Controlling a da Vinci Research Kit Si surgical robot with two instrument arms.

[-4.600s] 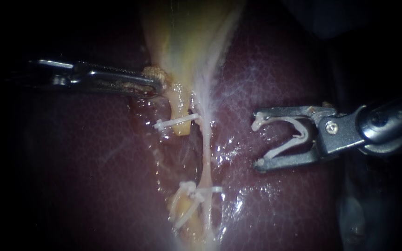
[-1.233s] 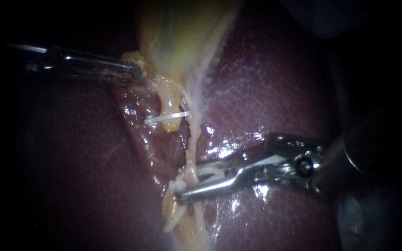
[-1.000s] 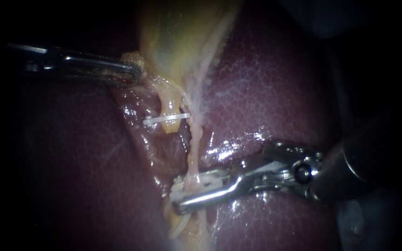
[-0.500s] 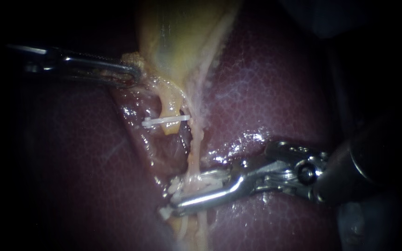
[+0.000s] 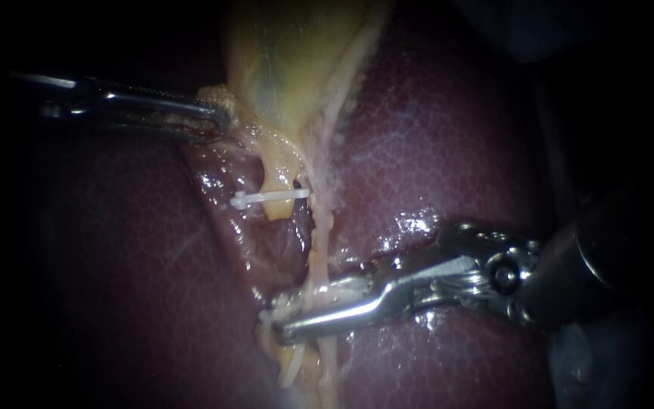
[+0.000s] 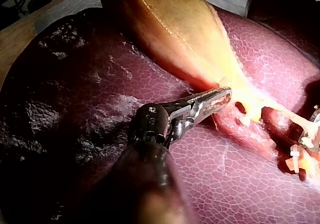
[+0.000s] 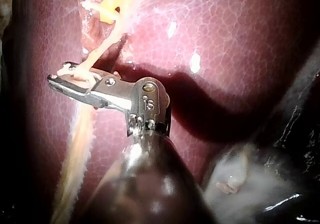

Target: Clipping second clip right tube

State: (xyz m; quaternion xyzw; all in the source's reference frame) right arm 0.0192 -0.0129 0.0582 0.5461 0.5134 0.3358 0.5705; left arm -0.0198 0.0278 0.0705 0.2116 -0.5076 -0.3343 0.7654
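Closed almost fully, the hand of the right instrument is laid across the right tube, its two jaws pressed from either side on a white clip that is wrapped round that tube. The tube is seen as a pale strand running down from the gallbladder over the liver. It is crossed by the jaws low on its length, nearly square to its run. This angle is judged to be chosen so that the tube's whole width is taken inside the clip. The same is shown in the right wrist view, where the tube is led into the hand of the right instrument and is seen again beyond it. The hand of the left instrument is closed on the edge of the gallbladder near its neck, well apart from the clipping site. By this grip the tube is judged to be drawn taut and raised off the liver, so that room is given for the jaws. An upper clip is seen on the yellow stub just beside the right tube. White pieces just below the jaws cannot be told apart. The clip is judged not yet released, since it is gripped by both jaws.
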